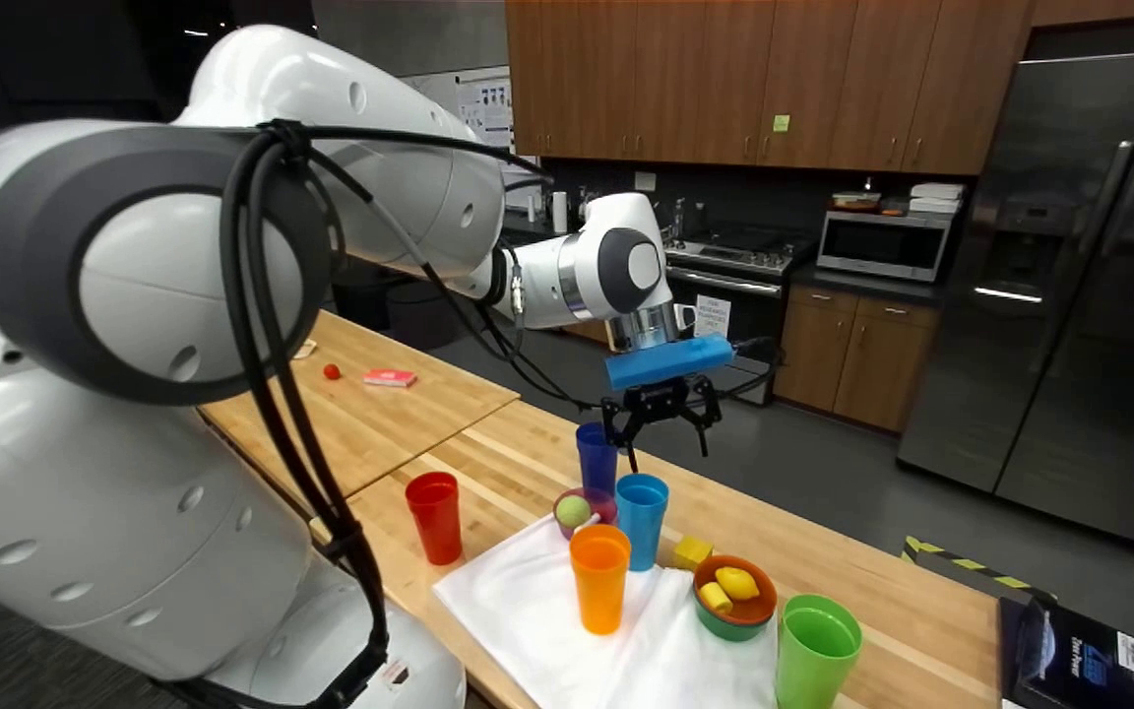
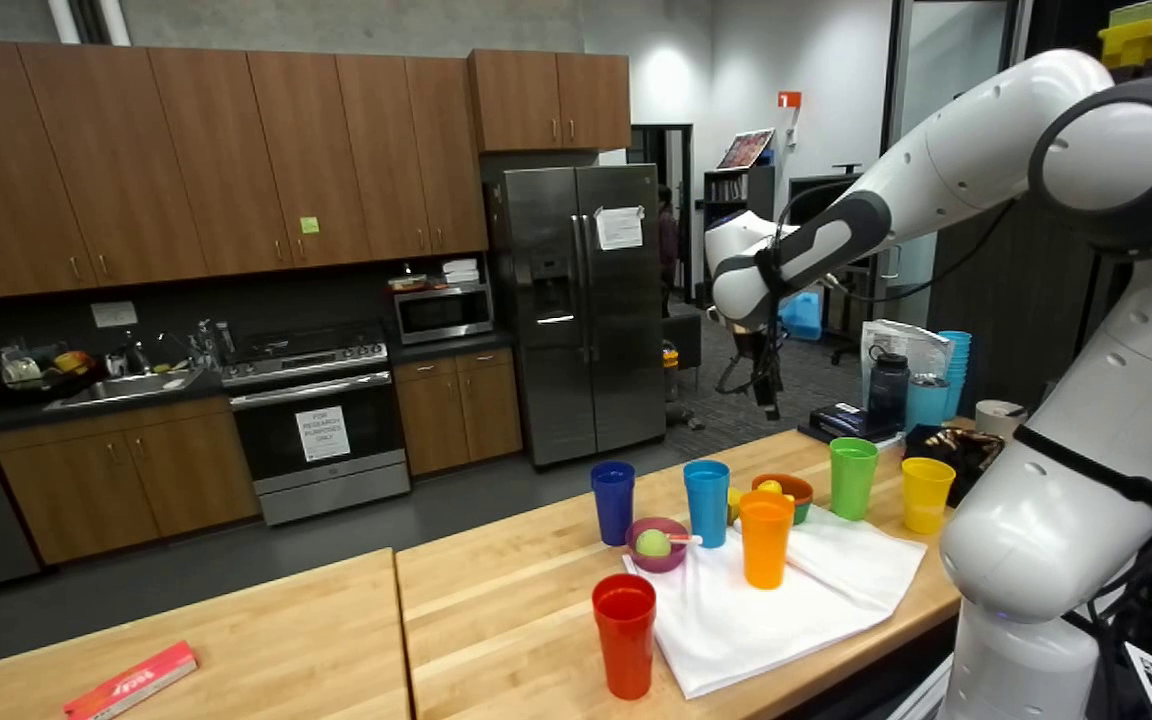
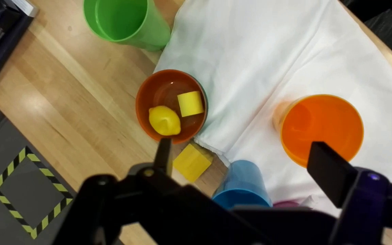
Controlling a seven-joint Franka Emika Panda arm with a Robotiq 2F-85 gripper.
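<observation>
The gripper (image 1: 669, 460) hangs in the air with its two fingers (image 3: 332, 173) spread wide, higher than the rim of the light blue cup (image 1: 642, 524) and apart from it. In the wrist view that cup shows between the fingers, partly covered by the gripper. The light blue cup stands upright on the table (image 2: 516, 590) by the edge of a white cloth (image 3: 237, 64). Just beside it sits a yellow block (image 3: 192, 163); past the block, seen from the cup, is an orange-brown bowl (image 3: 162, 92) with a lemon (image 3: 164, 120) and a smaller yellow piece (image 3: 190, 103) inside. Near the light blue cup, on the cloth, an orange cup (image 1: 599, 581) stands upright. On the light blue cup's side away from the block are a purple bowl (image 2: 658, 567) with a light green ball (image 2: 652, 543) and a dark blue cup (image 2: 613, 503). Well apart from it stand a red cup (image 2: 625, 640), past the purple bowl, and a green cup (image 2: 852, 480), past the orange-brown bowl.
</observation>
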